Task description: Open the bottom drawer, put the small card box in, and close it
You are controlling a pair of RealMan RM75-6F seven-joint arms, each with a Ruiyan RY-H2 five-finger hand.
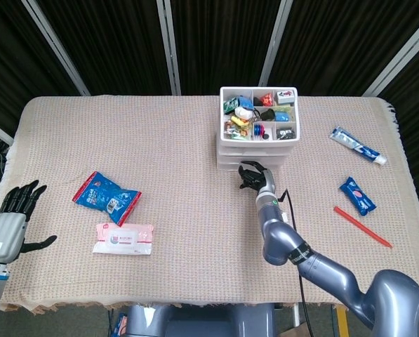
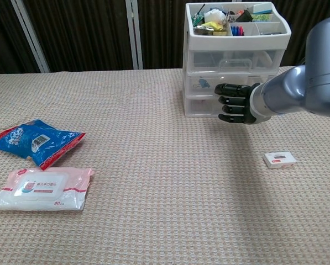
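Your right hand [image 2: 234,110] sits at the middle drawer [image 2: 200,106] front, fingers curled with nothing in them — placed to hook and pull. The small card box [image 2: 279,159] waits on the surface nearby. Your left hand [image 1: 12,213] idles, spread.
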